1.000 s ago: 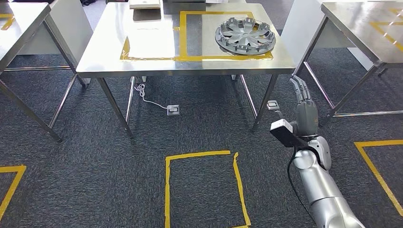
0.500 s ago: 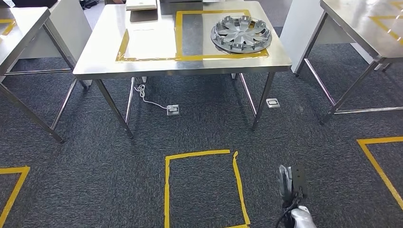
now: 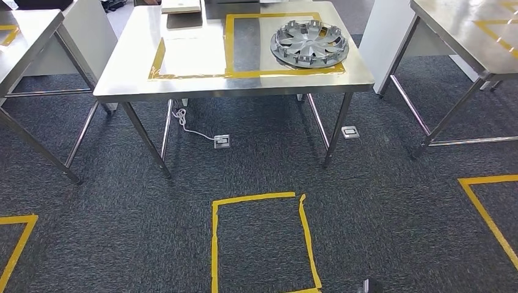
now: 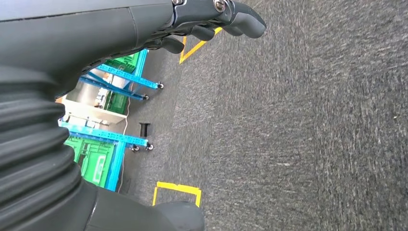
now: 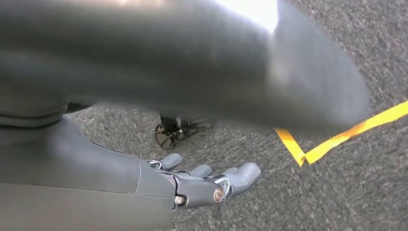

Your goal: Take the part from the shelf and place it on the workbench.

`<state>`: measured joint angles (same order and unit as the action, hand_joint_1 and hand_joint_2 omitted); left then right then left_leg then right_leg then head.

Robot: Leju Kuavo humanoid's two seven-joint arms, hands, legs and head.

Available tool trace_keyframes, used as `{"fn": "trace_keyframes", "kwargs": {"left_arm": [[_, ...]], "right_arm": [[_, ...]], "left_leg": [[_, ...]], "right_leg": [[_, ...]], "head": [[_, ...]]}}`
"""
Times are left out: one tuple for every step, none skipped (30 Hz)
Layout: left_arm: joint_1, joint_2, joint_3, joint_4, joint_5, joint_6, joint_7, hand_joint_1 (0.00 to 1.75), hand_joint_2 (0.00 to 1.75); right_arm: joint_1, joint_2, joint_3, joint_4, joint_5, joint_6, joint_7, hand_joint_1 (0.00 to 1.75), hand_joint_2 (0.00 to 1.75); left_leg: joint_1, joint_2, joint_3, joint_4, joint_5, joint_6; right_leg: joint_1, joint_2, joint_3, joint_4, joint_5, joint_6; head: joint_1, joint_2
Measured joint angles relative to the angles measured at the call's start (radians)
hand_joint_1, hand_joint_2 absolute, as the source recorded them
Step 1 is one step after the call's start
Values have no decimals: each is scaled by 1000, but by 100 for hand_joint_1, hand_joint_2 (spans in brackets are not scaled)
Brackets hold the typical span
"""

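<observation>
1. Left hand (image 4: 144,29) hanging over dark grey carpet (image 4: 308,125), fingers (image 4: 240,19) loosely spread and lightly curled, nothing held, nothing touched.
2. Right hand (image 5: 159,187) likewise low over the carpet, fingers (image 5: 240,175) extended and apart, empty; a thick blurred grey thumb across the top of that wrist picture.
3. Near the right hand, a corner of yellow floor tape (image 5: 337,137) on the coarse carpet pile.
4. Past the left hand, blue-framed shelf racks (image 4: 115,139) on small castors holding green crates (image 4: 94,159).
5. In the head view, a yellow tape rectangle (image 3: 262,241) on the carpet in front of the worktop.
6. Beyond it, under the worktop, a white cable (image 3: 189,125) running to a small floor socket (image 3: 222,141).
7. Stainless steel worktop (image 3: 122,79), smooth and reflective, on slim angled metal legs, with a yellow tape frame on its surface.
8. Part (image 3: 310,44), a round grey wheel cover with curved spokes and a notched rim, lying flat on the worktop's far right area, inside the tape frame.
9. Compared with half a second ago: right arm dropped almost fully out of the head view's lower edge; part and worktop unchanged.
</observation>
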<state>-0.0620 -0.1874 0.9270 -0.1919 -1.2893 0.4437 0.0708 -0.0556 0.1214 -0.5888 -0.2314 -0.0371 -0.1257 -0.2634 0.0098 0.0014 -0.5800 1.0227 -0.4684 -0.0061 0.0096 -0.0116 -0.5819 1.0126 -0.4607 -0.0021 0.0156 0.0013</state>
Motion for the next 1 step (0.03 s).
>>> {"fn": "trace_keyframes", "kwargs": {"left_arm": [[0, -1, 2, 0, 0, 0, 0, 0, 175]], "right_arm": [[0, 2, -2, 0, 0, -4, -1, 0, 175]], "left_leg": [[0, 0, 0, 0, 0, 0]], "right_leg": [[0, 0, 0, 0, 0, 0]], "head": [[0, 0]]}}
